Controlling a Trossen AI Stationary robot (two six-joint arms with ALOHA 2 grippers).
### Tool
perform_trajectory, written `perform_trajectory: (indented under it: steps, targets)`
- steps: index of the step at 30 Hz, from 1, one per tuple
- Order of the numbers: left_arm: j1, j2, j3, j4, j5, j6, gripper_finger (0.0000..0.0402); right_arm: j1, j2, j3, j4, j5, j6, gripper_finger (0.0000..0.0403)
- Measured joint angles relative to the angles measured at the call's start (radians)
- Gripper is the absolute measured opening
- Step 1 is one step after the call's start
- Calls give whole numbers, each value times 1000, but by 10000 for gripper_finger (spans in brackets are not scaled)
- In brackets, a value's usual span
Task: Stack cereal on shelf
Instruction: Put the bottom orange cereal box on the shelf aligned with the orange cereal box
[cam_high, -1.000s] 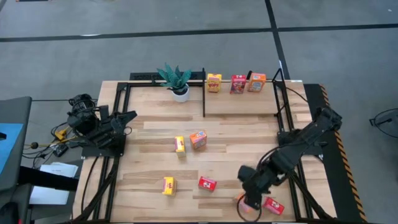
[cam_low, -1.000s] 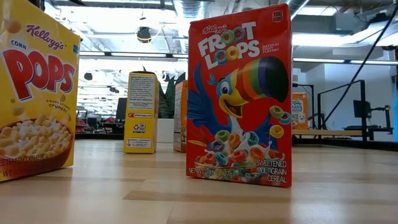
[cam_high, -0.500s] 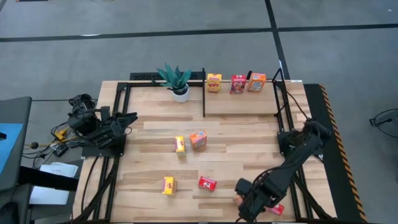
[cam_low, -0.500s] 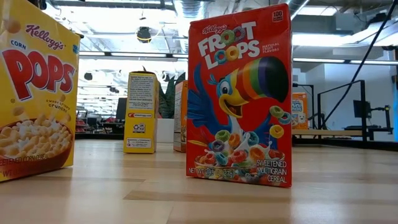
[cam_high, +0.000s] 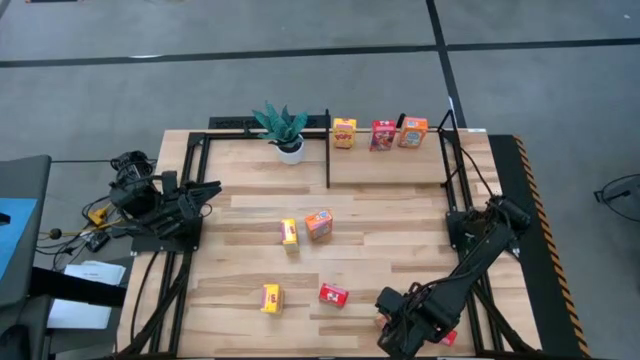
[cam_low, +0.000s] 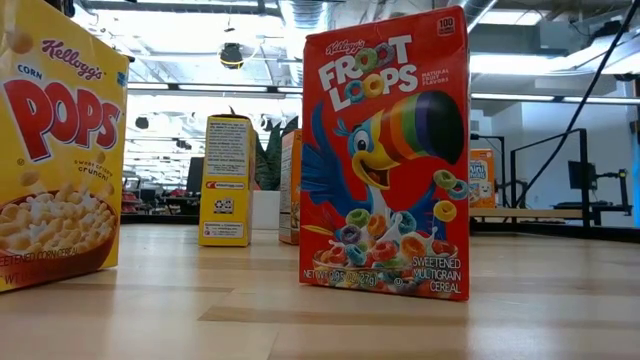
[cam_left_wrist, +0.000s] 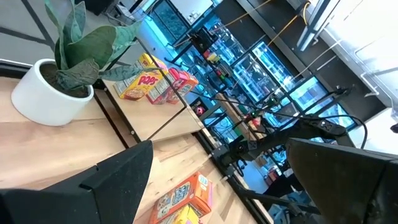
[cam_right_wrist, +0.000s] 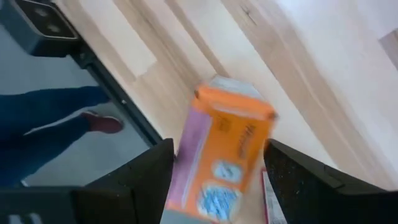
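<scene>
Near the table's near right corner my right gripper (cam_high: 405, 322) points down, open, over an orange cereal box (cam_right_wrist: 222, 155). In the right wrist view the box stands between the two fingers; the gripper hides it in the high view. A red box (cam_high: 446, 337) lies just right of it. My left gripper (cam_high: 205, 190) waits open at the left edge. Three boxes, yellow (cam_high: 344, 132), red (cam_high: 382, 134) and orange (cam_high: 413, 131), stand upright on the shelf (cam_high: 385, 168) at the back. My right gripper comes at the orange box from above, with one finger (cam_right_wrist: 140, 180) by each long side of it. The box is blurred, and whether the fingers touch it I cannot tell.
A potted plant (cam_high: 283, 130) stands left of the shelf's black post (cam_high: 328, 150). Loose boxes stand mid-table: yellow (cam_high: 289, 232), orange (cam_high: 319, 223), yellow (cam_high: 271, 297), red (cam_high: 333, 294). A person's leg and shoe (cam_right_wrist: 93, 121) show on the floor beyond the near edge.
My right gripper has gone down and toward the table's near edge, tipping further downward. It now covers the orange box that showed beside it in the high view. Its fingers have kept the same gap. The boxes have not moved.
</scene>
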Motion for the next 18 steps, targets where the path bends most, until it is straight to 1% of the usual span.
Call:
perform_trajectory:
  steps: [18]
  targets:
    - [0, 0, 0, -4, 0, -4, 359, -18, 44, 2, 16, -4, -23, 275]
